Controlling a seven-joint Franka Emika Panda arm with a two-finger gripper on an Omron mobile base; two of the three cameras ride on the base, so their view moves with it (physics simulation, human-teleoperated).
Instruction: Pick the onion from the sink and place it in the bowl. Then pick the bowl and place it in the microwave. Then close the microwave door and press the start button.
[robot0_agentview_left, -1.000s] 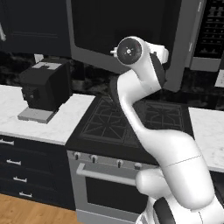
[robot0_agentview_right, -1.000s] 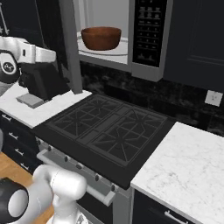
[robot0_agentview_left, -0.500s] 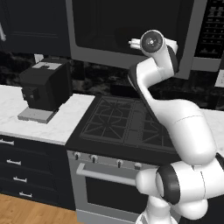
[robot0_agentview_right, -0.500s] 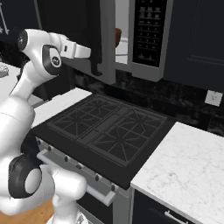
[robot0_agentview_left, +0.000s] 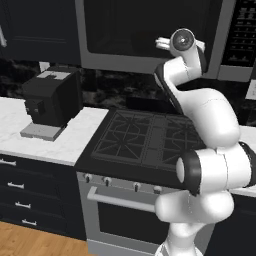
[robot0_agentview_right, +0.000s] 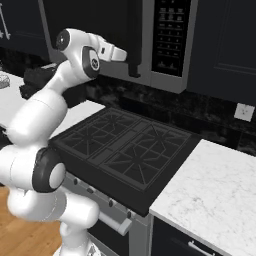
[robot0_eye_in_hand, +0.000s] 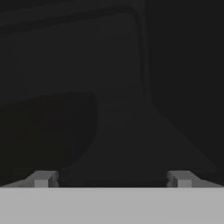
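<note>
Dark glass microwave door (robot0_agentview_left: 145, 30) shut, spread fingers (robot0_eye_in_hand: 43, 178) against it

Dim, murky, blurred hand view

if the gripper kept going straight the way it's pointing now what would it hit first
Most likely the microwave door. The gripper points at its dark glass window from close by, fingers spread and empty. Whether it already touches can't be told.
</note>
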